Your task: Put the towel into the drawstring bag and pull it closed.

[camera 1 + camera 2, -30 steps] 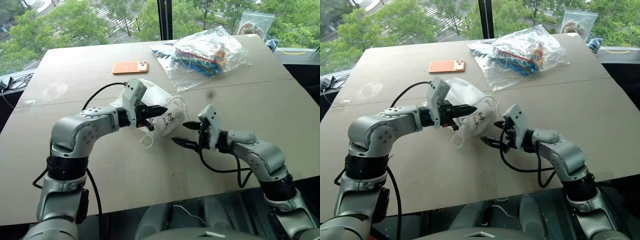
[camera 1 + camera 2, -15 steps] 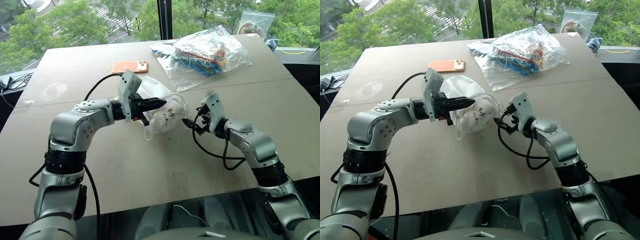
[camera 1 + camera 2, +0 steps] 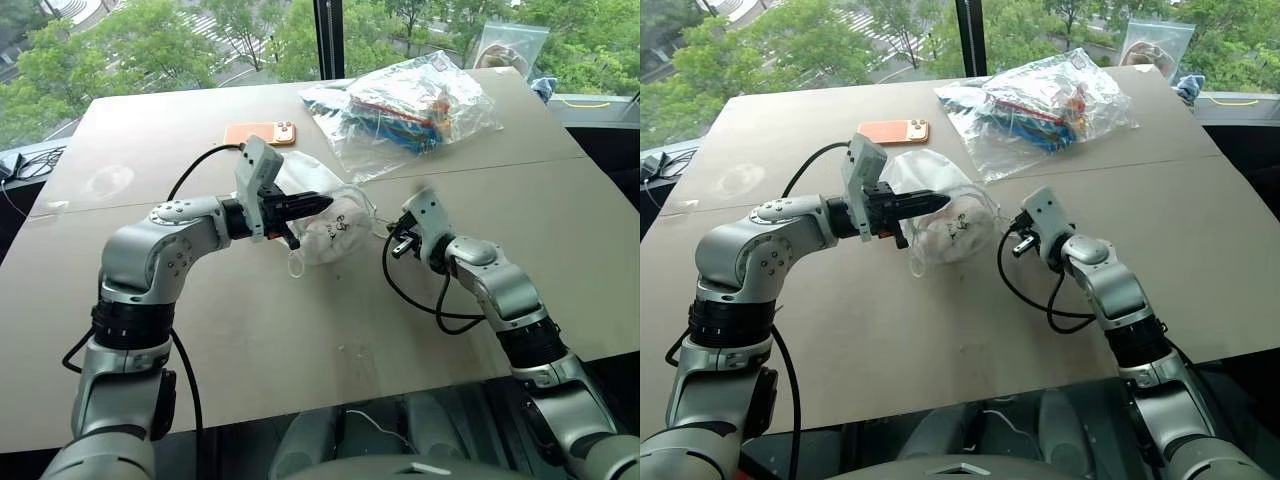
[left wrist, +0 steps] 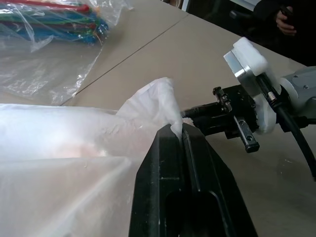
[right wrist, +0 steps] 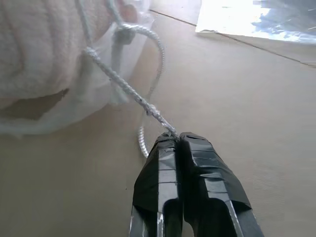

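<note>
from where i sit, far left there's a tangle of black cables (image 3: 12, 165) off the edge of the brown table (image 3: 300, 330), and an orange phone (image 3: 260, 133) lying flat toward the back. my left gripper (image 3: 318, 205) is up over the middle of the table, fingers pinched together on a fold of the drawstring bag (image 3: 325, 225); in the left wrist view the thin white film of it is caught right between the two black fingers (image 4: 163, 168). the bag rests on the table just beside and under that gripper, crinkly and half see-through, with the towel (image 5: 34, 54) inside it, terry cloth bulging behind the film in the right wrist view. a white cord (image 5: 126, 89) runs out of the bag's mouth toward the right, with another loop (image 3: 296, 268) drooping at the near side. the right gripper (image 3: 396, 241) sits just right of the bag, low over the table, fingers closed tight on the end of that cord, which looks taut between knot and fingertips. behind it, toward the back right, a clear plastic bag (image 3: 400, 105) with colourful contents lies flat, well apart from both arms. far right in the left wrist view, a person's hand (image 4: 289, 19) near the table edge.
</note>
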### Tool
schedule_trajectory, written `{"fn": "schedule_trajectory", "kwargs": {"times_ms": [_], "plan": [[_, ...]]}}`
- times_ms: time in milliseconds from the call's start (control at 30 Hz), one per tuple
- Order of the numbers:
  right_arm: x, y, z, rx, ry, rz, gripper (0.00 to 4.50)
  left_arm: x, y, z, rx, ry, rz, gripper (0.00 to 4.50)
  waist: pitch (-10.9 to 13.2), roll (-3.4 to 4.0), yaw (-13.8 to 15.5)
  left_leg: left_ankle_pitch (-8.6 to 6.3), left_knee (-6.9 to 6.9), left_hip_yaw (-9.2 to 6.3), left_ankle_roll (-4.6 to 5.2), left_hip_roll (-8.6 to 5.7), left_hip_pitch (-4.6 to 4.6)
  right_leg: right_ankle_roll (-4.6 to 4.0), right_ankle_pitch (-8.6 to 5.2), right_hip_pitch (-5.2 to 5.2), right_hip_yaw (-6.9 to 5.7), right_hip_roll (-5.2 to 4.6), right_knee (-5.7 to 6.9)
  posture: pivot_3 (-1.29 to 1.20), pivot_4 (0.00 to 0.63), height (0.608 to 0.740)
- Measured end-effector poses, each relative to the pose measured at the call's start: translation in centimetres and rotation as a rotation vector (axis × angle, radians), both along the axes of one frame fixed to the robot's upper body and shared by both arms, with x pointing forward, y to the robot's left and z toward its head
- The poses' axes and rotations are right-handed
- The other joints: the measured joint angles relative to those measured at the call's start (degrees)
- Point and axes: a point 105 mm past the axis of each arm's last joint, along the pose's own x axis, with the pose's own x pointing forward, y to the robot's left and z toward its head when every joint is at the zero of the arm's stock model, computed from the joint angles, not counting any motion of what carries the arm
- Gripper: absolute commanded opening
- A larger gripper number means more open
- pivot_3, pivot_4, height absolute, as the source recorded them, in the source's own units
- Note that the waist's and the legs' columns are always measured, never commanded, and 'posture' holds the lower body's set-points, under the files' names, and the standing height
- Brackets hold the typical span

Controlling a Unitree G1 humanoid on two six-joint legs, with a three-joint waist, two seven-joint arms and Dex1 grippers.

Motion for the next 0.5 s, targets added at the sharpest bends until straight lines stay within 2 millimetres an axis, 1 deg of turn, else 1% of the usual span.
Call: {"fn": "schedule_trajectory", "kwargs": {"times_ms": [67, 133, 200, 267, 300, 367, 400, 433, 500], "plan": [[0.4, -0.8, 1.0, -0.020, -0.066, -0.067, 0.07, 0.1, 0.0, -0.1, -0.012, 0.009, -0.001, 0.00, 0.00, 0.00, 0.01, 0.00, 0.00, 0.00, 0.00, 0.00, 0.00, 0.00, 0.00, -0.02, 0.00, 0.00, 0.01, 0.00, 0.150, 0.740], [0.4, -1.3, 2.8, -0.021, -0.143, -0.110, 0.07, 0.2, -0.3, 0.3, -0.064, 0.040, -0.015, 0.00, 0.00, 0.00, 0.01, 0.00, 0.00, -0.01, 0.00, 0.00, -0.01, 0.00, 0.00, -0.02, 0.00, -0.01, 0.02, 0.00, 0.150, 0.740], [-0.2, -1.1, 4.9, -0.006, -0.216, -0.108, 0.07, 0.6, -0.3, 1.6, -0.131, 0.073, -0.025, 0.00, 0.00, 0.00, -0.07, 0.00, 0.02, -0.01, 0.00, 0.00, -0.01, 0.00, 0.00, -0.02, -0.01, 0.00, 0.03, 0.00, 0.150, 0.740], [-0.9, -0.6, 6.1, 0.013, -0.245, -0.081, 0.07, 0.9, -0.1, 2.4, -0.152, 0.073, -0.023, 0.00, 0.00, 0.01, -0.24, 0.00, 0.01, 0.01, 0.00, 0.01, 0.01, 0.00, 0.00, -0.02, 0.02, 0.00, 0.03, 0.00, 0.150, 0.740], [-1.3, -0.3, 6.4, 0.026, -0.245, -0.062, 0.07, 1.1, 0.2, 2.3, -0.152, 0.079, -0.017, 0.00, 0.00, 0.01, -0.27, 0.00, 0.00, 0.02, 0.00, 0.01, 0.01, 0.00, 0.00, -0.02, 0.02, 0.00, 0.03, 0.00, 0.150, 0.740], [-2.0, 0.3, 6.4, 0.041, -0.224, -0.024, 0.00, 1.7, 1.0, 1.3, -0.133, 0.105, 0.022, 0.58, -0.01, 0.01, -0.24, 0.00, 0.01, 0.01, 0.00, 0.01, 0.02, 0.00, 0.00, -0.01, 0.01, 0.01, 0.04, 0.00, 0.150, 0.740], [-2.4, 0.5, 6.2, 0.045, -0.206, -0.004, 0.00, 1.7, 1.4, 0.6, -0.109, 0.117, 0.023, 0.80, 0.00, 0.01, -0.23, 0.00, 0.00, 0.01, 0.00, 0.01, 0.02, 0.00, 0.00, -0.02, 0.01, 0.01, 0.04, 0.00, 0.150, 0.740], [-2.9, 0.7, 5.7, 0.048, -0.181, 0.017, 0.00, 1.4, 1.8, 0.0, -0.087, 0.129, 0.016, 1.30, 0.00, 0.01, -0.27, 0.00, -0.01, 0.02, 0.00, 0.01, 0.02, 0.00, 0.00, -0.02, 0.04, 0.00, 0.04, 0.00, 0.150, 0.740], [-3.5, 1.1, 4.5, 0.050, -0.127, 0.048, 0.00, 0.9, 2.6, -0.5, -0.079, 0.134, 0.001, 2.23, 0.00, 0.01, -0.14, 0.00, -0.01, 0.01, 0.00, 0.01, 0.00, 0.00, 0.00, -0.03, 0.02, 0.00, 0.03, 0.00, 0.150, 0.740]]}}
